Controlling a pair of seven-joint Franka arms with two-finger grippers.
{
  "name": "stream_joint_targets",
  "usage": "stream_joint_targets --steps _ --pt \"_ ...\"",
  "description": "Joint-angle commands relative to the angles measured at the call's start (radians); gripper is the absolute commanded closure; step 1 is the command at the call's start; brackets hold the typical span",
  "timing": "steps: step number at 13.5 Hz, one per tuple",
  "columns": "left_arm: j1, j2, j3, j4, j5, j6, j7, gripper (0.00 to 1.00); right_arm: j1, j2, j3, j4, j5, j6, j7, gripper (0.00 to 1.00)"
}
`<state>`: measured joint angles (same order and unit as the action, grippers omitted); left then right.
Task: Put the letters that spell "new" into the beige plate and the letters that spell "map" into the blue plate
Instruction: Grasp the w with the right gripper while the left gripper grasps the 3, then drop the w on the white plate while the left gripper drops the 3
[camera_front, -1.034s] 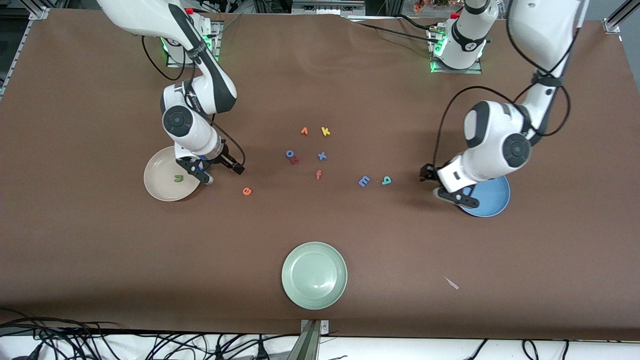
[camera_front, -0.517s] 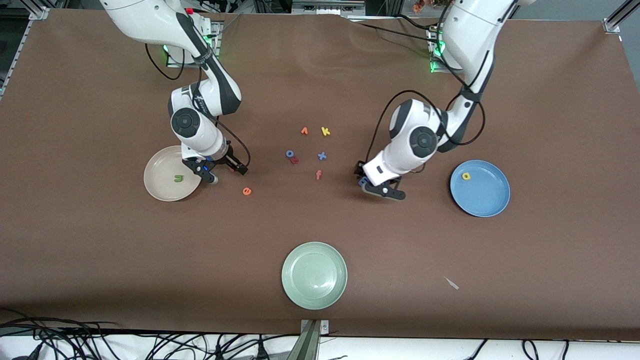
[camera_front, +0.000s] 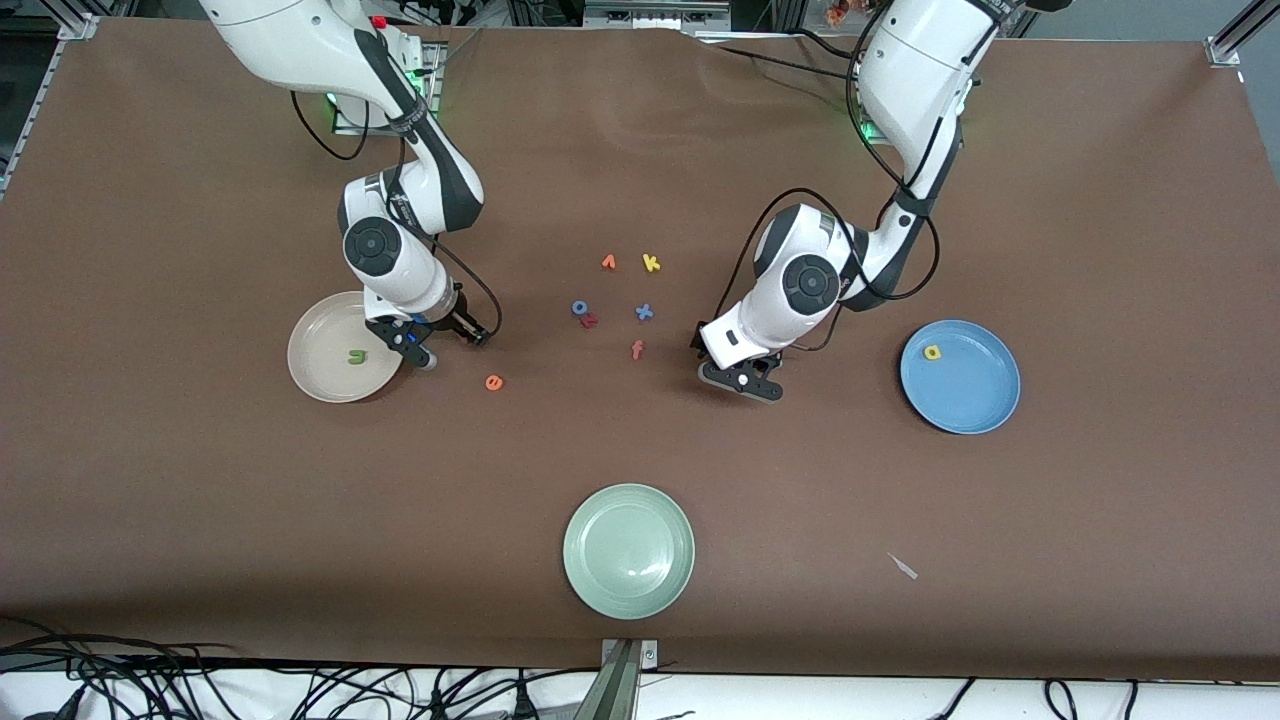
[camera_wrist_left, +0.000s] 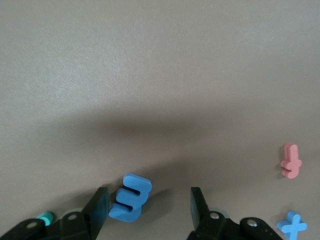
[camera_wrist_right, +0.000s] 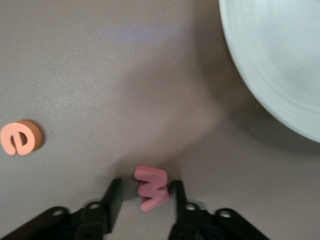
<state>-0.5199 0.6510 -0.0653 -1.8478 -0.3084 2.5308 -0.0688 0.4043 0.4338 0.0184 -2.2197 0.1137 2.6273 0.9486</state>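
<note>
Right gripper (camera_front: 412, 348): low at the table, just beside the beige plate's (camera_front: 320, 380) rim, on the side toward the table's middle.
Right fingers (camera_wrist_right: 114, 197): narrow, one on each side of the w (camera_wrist_right: 152, 188). One touches it and a slim gap shows at the other, so no firm grip is visible.
w: pinkish-red, on the table outside the beige plate, near its rim.
n (camera_front: 356, 356): green, in the beige plate.
e (camera_front: 494, 382): orange, on the table near the right gripper, slightly nearer the camera and toward the middle.
Left gripper (camera_front: 740, 378): low over the table, between the loose letters and the blue plate (camera_front: 975, 395).
Left fingers (camera_wrist_left: 199, 200): wide apart, with the m (camera_wrist_left: 130, 197) between them. It touches one finger and is well clear of the other.
m: blue, on the table, lying flat.
a (camera_wrist_left: 45, 218): teal, just beside the left gripper, mostly hidden.
p (camera_front: 932, 352): yellow, in the blue plate.
Other letters: k (camera_front: 651, 263), x (camera_front: 644, 312), o (camera_front: 579, 308) and f (camera_front: 637, 349) lie loose mid-table.
Green plate (camera_front: 578, 550): nearest the camera, mid-table.
</note>
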Motion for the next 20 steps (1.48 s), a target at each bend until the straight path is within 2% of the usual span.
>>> stream_joint_targets --steps 1,2,4,5,6,7,10,13,15,16,18,20 --pt "-0.011 0.027 0.010 0.021 0.048 0.009 -0.003 0.26 -0.001 0.005 0.003 -0.011 0.012 0.025 -0.011 0.73" --pt "-0.011 0.029 0.010 0.016 0.055 0.028 -0.003 0.32 -0.001 0.005 0.003 -0.009 0.012 0.022 -0.010 0.81" --pt "-0.011 0.035 0.010 0.012 0.063 0.042 -0.003 0.70 -0.001 -0.004 0.003 -0.006 0.008 0.014 -0.005 0.99" --pt "-0.011 0.035 0.012 0.012 0.065 0.042 0.000 0.89 -0.001 -0.013 0.002 0.000 0.000 0.010 -0.020 1.00" --pt "-0.009 0.035 0.012 0.012 0.065 0.042 0.003 1.00 -0.001 -0.029 -0.001 0.003 -0.005 -0.019 -0.051 1.00" --pt "-0.006 0.030 0.013 0.012 0.065 0.042 0.006 1.00 -0.001 -0.035 -0.012 0.027 -0.006 -0.089 -0.100 1.00" --pt "0.017 -0.005 0.016 0.012 0.089 0.008 -0.002 1.00 -0.001 -0.087 -0.131 0.077 -0.008 -0.290 -0.400 1.00" --pt "0.151 -0.117 0.016 0.010 0.104 -0.174 0.009 1.00 -0.002 -0.102 -0.241 0.083 -0.006 -0.323 -0.728 1.00" --pt "0.240 -0.186 0.012 -0.016 0.194 -0.274 0.061 1.00 -0.004 -0.090 -0.285 0.077 -0.008 -0.326 -0.855 0.98" --pt "0.292 -0.217 0.010 -0.057 0.212 -0.286 0.110 1.00 -0.018 -0.081 -0.287 0.077 -0.006 -0.326 -0.898 0.81" --pt "0.413 -0.246 0.010 -0.141 0.216 -0.284 0.270 1.00 -0.031 -0.076 -0.287 0.089 0.003 -0.326 -0.904 0.00" --pt "0.541 -0.216 0.012 -0.145 0.216 -0.270 0.441 1.00 -0.025 -0.078 -0.279 0.150 0.012 -0.367 -0.894 0.00"
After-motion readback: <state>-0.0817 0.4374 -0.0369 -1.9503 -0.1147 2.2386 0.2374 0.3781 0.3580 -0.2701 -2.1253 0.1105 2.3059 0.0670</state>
